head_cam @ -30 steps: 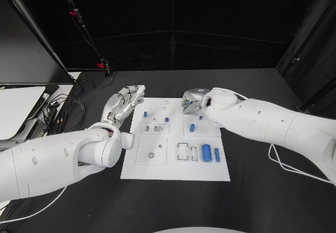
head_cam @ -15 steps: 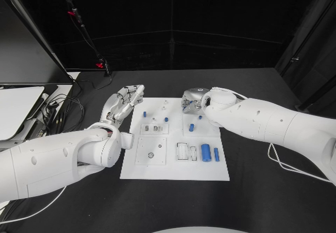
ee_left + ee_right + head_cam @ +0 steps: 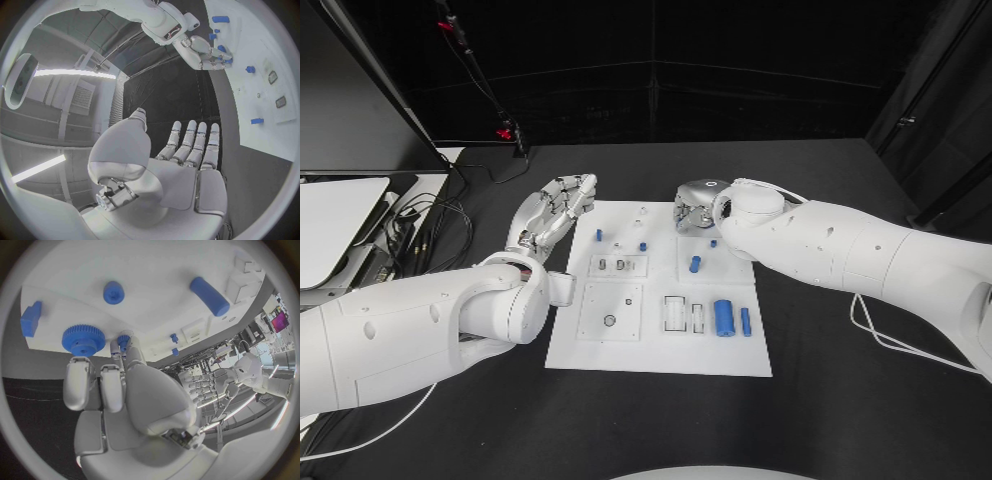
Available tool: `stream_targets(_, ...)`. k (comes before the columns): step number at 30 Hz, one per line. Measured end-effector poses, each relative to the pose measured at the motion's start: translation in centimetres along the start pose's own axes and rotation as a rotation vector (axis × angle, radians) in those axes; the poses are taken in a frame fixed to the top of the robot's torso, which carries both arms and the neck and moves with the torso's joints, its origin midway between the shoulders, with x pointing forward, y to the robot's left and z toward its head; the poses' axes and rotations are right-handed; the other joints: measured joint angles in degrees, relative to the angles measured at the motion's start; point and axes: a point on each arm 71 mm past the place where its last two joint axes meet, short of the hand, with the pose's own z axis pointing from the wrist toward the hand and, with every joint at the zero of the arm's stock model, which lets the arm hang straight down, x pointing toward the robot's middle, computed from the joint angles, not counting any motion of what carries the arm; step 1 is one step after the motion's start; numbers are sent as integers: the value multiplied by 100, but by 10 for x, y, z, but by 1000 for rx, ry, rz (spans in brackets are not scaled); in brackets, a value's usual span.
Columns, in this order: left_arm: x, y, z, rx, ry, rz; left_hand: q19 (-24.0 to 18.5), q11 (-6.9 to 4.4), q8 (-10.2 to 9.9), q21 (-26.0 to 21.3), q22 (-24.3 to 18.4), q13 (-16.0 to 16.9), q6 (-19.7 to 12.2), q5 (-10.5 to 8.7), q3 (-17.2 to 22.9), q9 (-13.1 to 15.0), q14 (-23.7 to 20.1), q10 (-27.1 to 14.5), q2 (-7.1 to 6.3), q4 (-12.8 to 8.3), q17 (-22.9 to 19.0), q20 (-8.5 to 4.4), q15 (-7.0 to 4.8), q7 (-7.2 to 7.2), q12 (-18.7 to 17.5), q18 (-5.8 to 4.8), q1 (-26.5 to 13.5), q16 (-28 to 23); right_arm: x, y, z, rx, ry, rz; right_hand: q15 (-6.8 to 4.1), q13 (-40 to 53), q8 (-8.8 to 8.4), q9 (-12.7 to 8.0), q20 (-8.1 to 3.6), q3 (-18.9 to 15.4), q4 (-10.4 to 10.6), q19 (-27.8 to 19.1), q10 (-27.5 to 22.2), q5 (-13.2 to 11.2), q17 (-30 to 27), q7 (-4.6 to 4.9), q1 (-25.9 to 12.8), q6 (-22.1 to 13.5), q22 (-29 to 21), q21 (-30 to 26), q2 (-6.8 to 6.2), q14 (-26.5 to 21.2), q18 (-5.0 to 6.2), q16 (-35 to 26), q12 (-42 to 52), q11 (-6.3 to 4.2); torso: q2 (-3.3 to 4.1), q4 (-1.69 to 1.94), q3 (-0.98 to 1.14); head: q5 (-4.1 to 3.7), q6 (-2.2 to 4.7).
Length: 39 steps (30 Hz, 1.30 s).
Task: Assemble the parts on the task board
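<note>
The white task board [image 3: 661, 345] lies in the middle of the black table. On it lie a thick blue cylinder [image 3: 724, 316], a thin blue pin [image 3: 746, 320] and a blue peg [image 3: 695, 263]. My right hand [image 3: 697, 208] is down at the board's far right part, fingers curled down. In the right wrist view its fingertips [image 3: 120, 351] pinch a small blue piece [image 3: 124, 340], close to a blue gear [image 3: 81, 340] and a round blue peg [image 3: 113, 292]. My left hand [image 3: 557, 210] is open with straight fingers, just off the board's far left corner, holding nothing.
A dark monitor [image 3: 358, 100] and a white device [image 3: 329, 225] with cables [image 3: 430, 235] stand at the left. A white cable [image 3: 884, 340] trails on the table at the right. Black tabletop surrounds the board.
My right hand has closed its fingers further, staying in place at the board's far end. The left hand has stayed where it was.
</note>
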Motion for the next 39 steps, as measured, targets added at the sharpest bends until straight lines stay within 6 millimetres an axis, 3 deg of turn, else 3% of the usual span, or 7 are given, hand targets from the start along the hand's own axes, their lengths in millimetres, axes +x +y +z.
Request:
stream_targets(2,0,0,0,0,0,0,0,0,0,0,0,0,0,0,0,0,0,0,22,0,0,0,0,0,0,0,22,0,0,0,0,0,-2,-1,-50,0,-1,-1,-24,-6,5,-17,44,-1,0,-3,12,93,0,0,1,8,0,-3,-71,-5,1,0,0,-1,-1)
stream_targets(6,0,0,0,0,0,0,0,0,0,0,0,0,0,0,0,0,0,0,22,0,0,0,0,0,0,-1,22,0,0,0,0,0,-3,-2,-52,2,-11,-1,-45,-7,6,4,76,-1,-7,-17,56,160,0,0,-15,10,0,-3,-109,23,1,2,0,0,-7)
stream_targets(21,0,0,0,0,0,0,0,0,0,0,-5,0,0,30,-17,0,0,0,22,-17,0,0,0,0,0,0,22,0,2,-1,-2,-10,-40,5,-51,7,-38,-27,-87,-50,14,4,206,-3,-15,-20,110,165,17,0,-36,10,0,-3,-310,-67,-1,2,-1,7,-26)
stream_targets(39,-1,1,1,0,-2,2,0,0,0,0,-4,0,0,55,-17,0,0,0,53,-16,0,0,0,0,-20,0,53,0,-12,0,-9,-102,-260,75,-51,12,-100,-38,-72,-103,36,18,257,-12,2,1,116,200,45,0,-30,10,0,-3,-450,-37,-2,1,-1,9,-23)
